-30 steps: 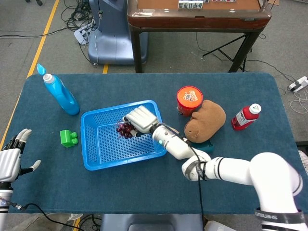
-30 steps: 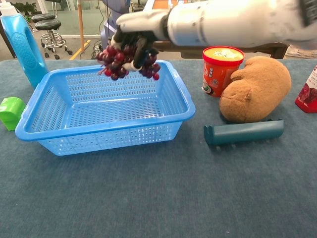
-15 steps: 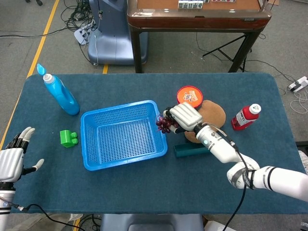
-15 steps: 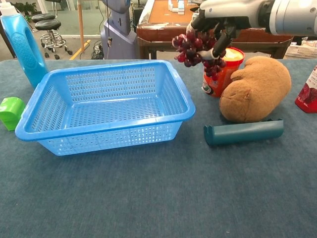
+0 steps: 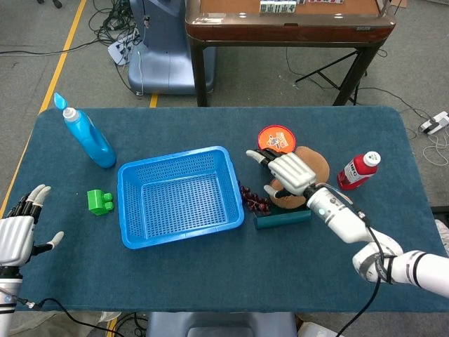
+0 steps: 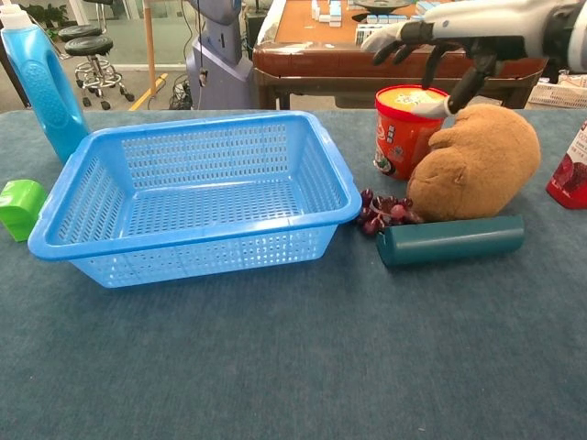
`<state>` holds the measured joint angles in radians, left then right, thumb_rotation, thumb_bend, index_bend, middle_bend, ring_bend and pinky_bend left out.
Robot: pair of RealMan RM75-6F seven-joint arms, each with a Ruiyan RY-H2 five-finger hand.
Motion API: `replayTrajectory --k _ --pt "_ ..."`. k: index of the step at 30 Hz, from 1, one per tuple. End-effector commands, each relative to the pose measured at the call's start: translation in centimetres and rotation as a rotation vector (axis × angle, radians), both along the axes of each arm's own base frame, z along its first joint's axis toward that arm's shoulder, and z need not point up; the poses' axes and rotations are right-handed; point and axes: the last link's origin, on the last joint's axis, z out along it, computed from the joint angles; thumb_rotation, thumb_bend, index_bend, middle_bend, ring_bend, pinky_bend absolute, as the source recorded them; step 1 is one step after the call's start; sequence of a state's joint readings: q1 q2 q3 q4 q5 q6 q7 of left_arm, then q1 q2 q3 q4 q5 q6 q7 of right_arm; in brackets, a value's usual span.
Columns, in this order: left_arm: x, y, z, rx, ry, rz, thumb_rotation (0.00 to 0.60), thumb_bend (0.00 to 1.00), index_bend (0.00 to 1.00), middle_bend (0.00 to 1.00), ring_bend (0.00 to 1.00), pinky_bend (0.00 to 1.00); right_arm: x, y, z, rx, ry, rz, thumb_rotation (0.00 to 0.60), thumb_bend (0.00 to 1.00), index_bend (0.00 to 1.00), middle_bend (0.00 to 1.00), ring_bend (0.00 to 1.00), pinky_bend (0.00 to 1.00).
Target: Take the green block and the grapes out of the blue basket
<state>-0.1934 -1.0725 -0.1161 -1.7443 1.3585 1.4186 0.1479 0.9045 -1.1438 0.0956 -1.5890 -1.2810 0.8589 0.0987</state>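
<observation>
right hand [image 5: 293, 173] fingers spread above grapes [image 5: 254, 199] | left hand [image 5: 15, 236] seemingly idle

Perforated blue basket [image 5: 179, 228], green block [image 5: 99, 202], dark purple grapes [image 6: 383, 211]

The red bottle [image 6: 570, 170] at three o'clock and green block [image 6: 19, 208] at nine o'clock are cropped in chest view; left hand [image 5: 15, 235] is edge-cut.
</observation>
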Motion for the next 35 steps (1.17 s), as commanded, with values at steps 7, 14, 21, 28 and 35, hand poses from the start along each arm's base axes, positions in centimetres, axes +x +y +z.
replayTrajectory --k 7,14,21,28,35 --pt "-0.1 0.0 0.2 0.007 0.021 -0.003 0.6 0.24 0.02 0.06 0.1 0.22 -7.7 9.5 5.9 -0.271 0.086 -0.081 0.6 0.33 0.16 0.24 0.2 0.36" --pt "-0.1 -0.8 0.0 0.018 0.028 0.004 0.6 0.24 0.02 0.06 0.1 0.22 -13.4 15.6 7.8 -0.447 0.064 -0.214 0.6 0.33 0.18 0.26 0.2 0.37" --pt "0.2 -2.2 -0.5 0.015 0.04 0.004 0.6 0.24 0.02 0.06 0.1 0.22 -17.4 20.5 8.1 -0.575 0.04 -0.349 0.6 0.33 0.18 0.26 0.2 0.37" --pt "0.5 -3.1 -0.7 0.023 0.042 -0.012 0.6 0.24 0.02 0.06 0.1 0.22 -19.2 22.6 8.4 -0.601 0.009 -0.427 0.6 0.33 0.18 0.26 0.2 0.37" --pt "0.2 -3.2 -1.0 0.027 0.062 -0.005 0.6 0.24 0.02 0.06 0.1 0.21 -18.3 22.6 9.4 -0.587 -0.008 -0.408 0.6 0.33 0.18 0.26 0.2 0.37"
